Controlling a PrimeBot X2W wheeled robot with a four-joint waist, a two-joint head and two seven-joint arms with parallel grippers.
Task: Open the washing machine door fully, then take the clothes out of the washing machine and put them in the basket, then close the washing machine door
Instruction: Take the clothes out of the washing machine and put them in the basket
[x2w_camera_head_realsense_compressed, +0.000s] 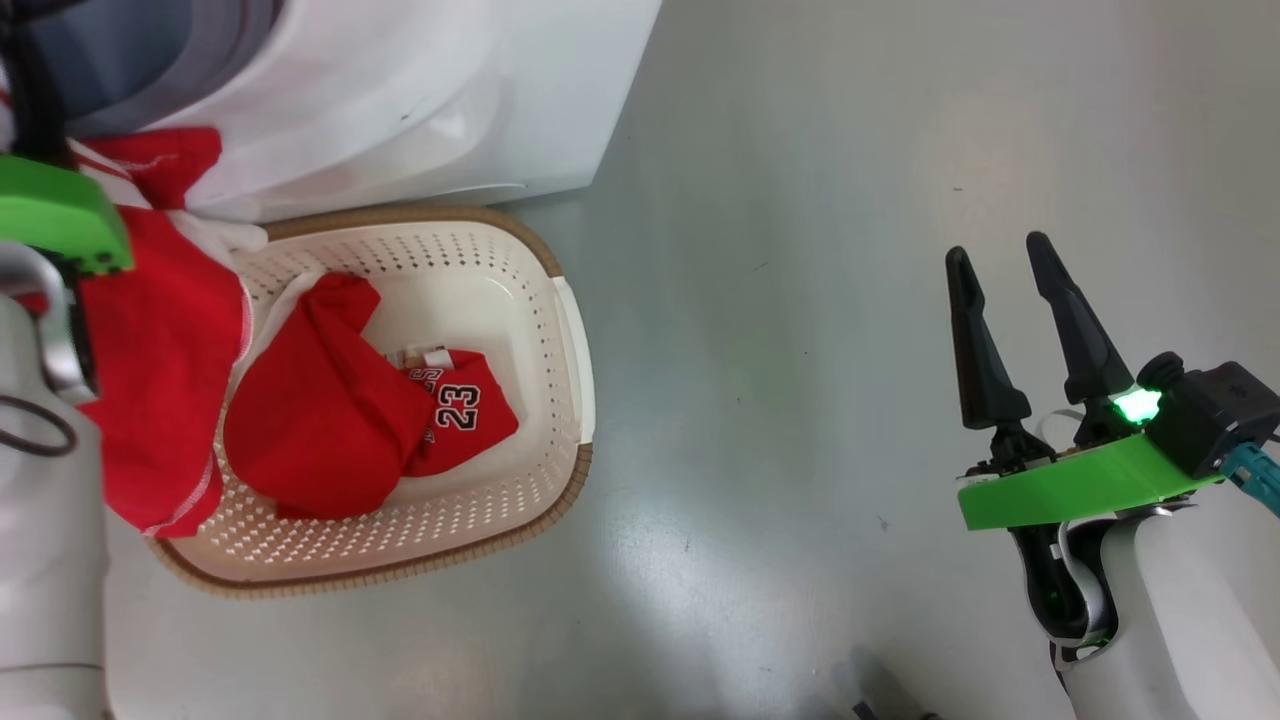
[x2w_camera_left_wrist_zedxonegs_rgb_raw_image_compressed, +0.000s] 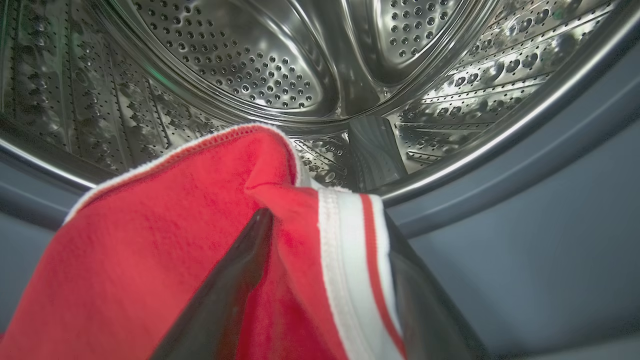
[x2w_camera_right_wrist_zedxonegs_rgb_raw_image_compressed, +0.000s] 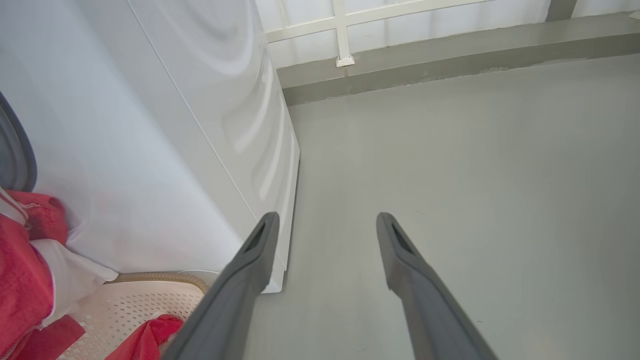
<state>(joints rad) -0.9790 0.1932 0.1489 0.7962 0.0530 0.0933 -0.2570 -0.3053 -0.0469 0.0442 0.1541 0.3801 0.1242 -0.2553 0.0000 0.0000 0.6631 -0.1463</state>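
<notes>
- Unloading under way: a bright red white-trimmed jersey (x2w_camera_left_wrist_zedxonegs_rgb_raw_image_compressed: 150, 260) spills from the perforated steel drum (x2w_camera_left_wrist_zedxonegs_rgb_raw_image_compressed: 240, 65) across the left tool (x2w_camera_left_wrist_zedxonegs_rgb_raw_image_compressed: 325, 220), fingers wide, not pinching.
- Another red "23" jersey (x2w_camera_head_realsense_compressed: 340, 420) lies in the cream perforated basket (x2w_camera_head_realsense_compressed: 565, 330) beside the white washing machine (x2w_camera_head_realsense_compressed: 420, 90).
- Right tool (x2w_camera_head_realsense_compressed: 998, 255) hangs spread, empty.
- Next, probably: pinch the cloth, swing to the basket.

You can read a white-outlined black "23" on the red clothes (x2w_camera_head_realsense_compressed: 460, 405) near the middle of the basket (x2w_camera_head_realsense_compressed: 575, 340); the lettering beside it is too small to read.
</notes>
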